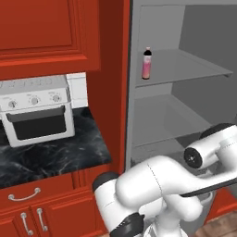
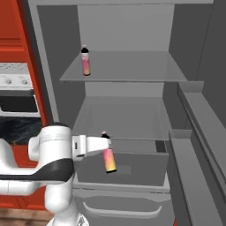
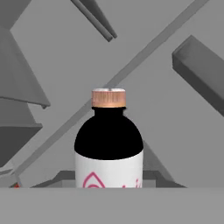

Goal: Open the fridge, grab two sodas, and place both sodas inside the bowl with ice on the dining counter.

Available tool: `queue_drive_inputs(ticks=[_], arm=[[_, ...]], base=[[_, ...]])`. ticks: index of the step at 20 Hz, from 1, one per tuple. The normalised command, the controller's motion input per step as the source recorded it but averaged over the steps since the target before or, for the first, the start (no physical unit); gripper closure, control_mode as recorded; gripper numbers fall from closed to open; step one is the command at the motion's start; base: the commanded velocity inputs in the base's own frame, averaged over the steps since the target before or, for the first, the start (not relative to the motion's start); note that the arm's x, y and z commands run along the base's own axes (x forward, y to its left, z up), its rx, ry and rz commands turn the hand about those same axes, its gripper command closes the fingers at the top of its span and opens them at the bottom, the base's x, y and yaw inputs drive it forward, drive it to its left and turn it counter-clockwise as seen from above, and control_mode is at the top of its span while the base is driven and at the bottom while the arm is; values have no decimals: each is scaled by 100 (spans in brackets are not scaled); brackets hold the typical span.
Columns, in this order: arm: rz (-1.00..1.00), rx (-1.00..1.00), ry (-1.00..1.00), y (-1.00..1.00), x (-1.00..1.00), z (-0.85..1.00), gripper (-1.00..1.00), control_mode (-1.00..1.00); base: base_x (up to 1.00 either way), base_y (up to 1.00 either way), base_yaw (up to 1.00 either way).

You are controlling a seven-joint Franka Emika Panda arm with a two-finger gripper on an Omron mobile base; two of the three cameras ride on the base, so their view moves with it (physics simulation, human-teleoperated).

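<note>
We have one soda [image 2: 108,160] grasped in the claw [image 2: 104,145], clenched around its upper body, the bottle hanging a little tilted in the air in front of the open fridge [image 2: 132,114], above the lower shelf and clear of it. In the hand view its cap and dark shoulder [image 3: 108,135] rise straight ahead of us. The second soda [image 1: 146,64] stands upright near the front left corner of the upper shelf [image 1: 185,67]. To the left of the fridge sits a white toaster oven [image 1: 38,111] on the black bench [image 1: 55,157] with red drawers. We judge that the first bottle is mid-carry; next we must draw it out past the shelves and drive to the bowl, keeping the grip firm.
</note>
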Motion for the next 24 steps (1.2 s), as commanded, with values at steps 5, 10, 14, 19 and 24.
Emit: queue_drive_inputs(ticks=[5, 10, 14, 19, 24], arm=[[0, 0, 0, 0, 0, 0, 100, 100], [0, 0, 0, 0, 0, 0, 100, 100], [0, 0, 0, 0, 0, 0, 100, 100], [0, 0, 0, 0, 0, 0, 100, 100], [0, 0, 0, 0, 0, 0, 100, 100]], base=[[-83, 54, -3], [-88, 98, -11], [-85, 91, -24], [-76, 38, -51], [-61, 16, -62]])
